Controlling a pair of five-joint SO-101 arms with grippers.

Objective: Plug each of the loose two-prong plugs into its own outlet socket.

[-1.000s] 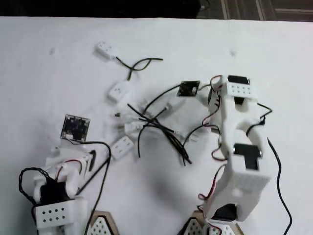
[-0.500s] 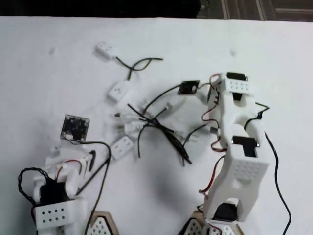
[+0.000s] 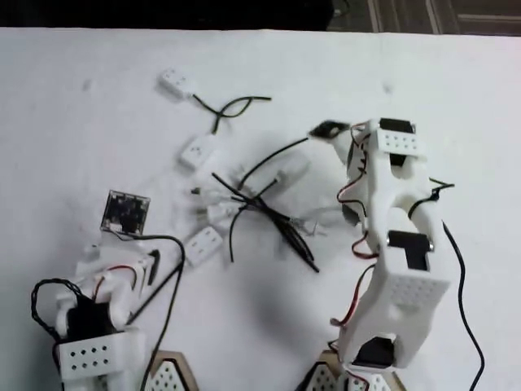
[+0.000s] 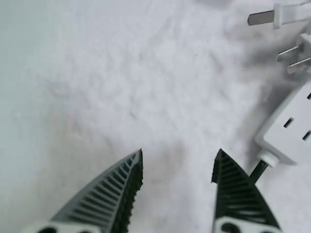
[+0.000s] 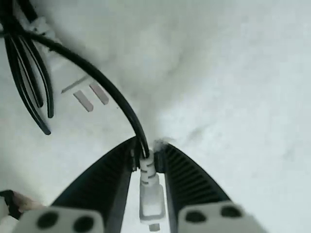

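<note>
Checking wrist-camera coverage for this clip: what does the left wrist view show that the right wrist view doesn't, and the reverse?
Left wrist view: the left gripper open over the bare table, with an outlet socket and two loose plugs nearby.

Right wrist view: the right gripper shut on a white plug where its black cord leaves it, plus a bundle of black cords and another plug's prongs.

Shared: the white table and two-prong plugs lying free.

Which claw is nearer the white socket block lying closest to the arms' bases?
Left. The left gripper sits open right beside that socket; the right gripper, shut on a plug, is beyond the tangle of black cords.
</note>
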